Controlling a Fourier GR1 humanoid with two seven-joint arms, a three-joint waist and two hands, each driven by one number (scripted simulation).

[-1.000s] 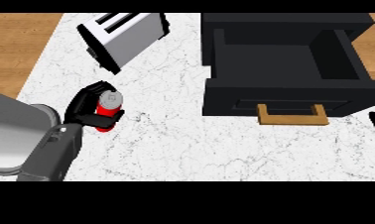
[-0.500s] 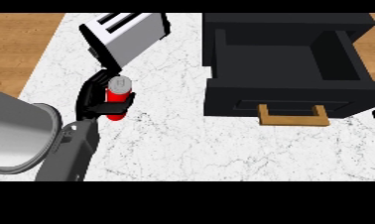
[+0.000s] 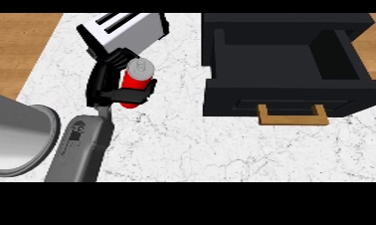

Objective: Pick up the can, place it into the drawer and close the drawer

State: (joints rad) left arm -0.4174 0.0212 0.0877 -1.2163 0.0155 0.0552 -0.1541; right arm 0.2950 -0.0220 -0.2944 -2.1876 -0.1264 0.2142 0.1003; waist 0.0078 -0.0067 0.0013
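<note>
The left hand (image 3: 103,87) is curled around the red can (image 3: 137,77), fingers wrapped across its side and its grey top showing above them. The can sits over the white marble bench (image 3: 220,144), just in front of the toaster (image 3: 125,30) and well to the left of the open black drawer (image 3: 283,69) with its wooden handle (image 3: 292,115). The right hand is out of sight.
</note>
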